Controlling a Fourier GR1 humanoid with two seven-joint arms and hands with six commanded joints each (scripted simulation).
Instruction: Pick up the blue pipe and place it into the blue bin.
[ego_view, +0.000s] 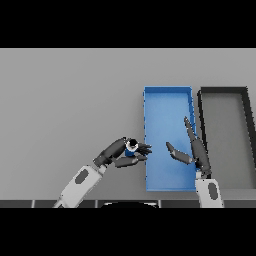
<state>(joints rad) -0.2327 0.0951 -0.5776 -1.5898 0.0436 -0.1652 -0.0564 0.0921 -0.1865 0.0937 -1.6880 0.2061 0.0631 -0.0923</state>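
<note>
Item: blue pipe (131, 148), short, dark-ended, seen end-on, pinched between curled fingers and thumb of the left hand (125, 152). Location: just outside the left wall of the blue bin (167, 92), at about 9 o'clock from the bin's centre and near its lower half. Whether the pipe is clear of the grey table (65, 100) cannot be told from this view.

Left hand: clamped on the pipe, fingertips reaching to the bin's left wall.

Right hand (192, 152): over the bin's right half, at about 4 o'clock from the bin's centre, fingers straight and held together, holding nothing; thumb points toward 9 o'clock, at the pipe.

Also present: dark bin (222, 91), just beside the blue bin at its 3 o'clock, holding nothing that shows.

Hazards, as judged:
- Grip looks deep, the fingertips reaching past the pipe; even so, a quick sideways move toward 3 o'clock could let the pipe roll out and drop short, on the table.
- If the pipe is carried too low, it or the fingers could strike the bin's left wall and shove the bin.
- Right hand occupies the bin's space; the two hands could collide as the left crosses in.
- Early release would leave the pipe on the rim or outside.
</note>
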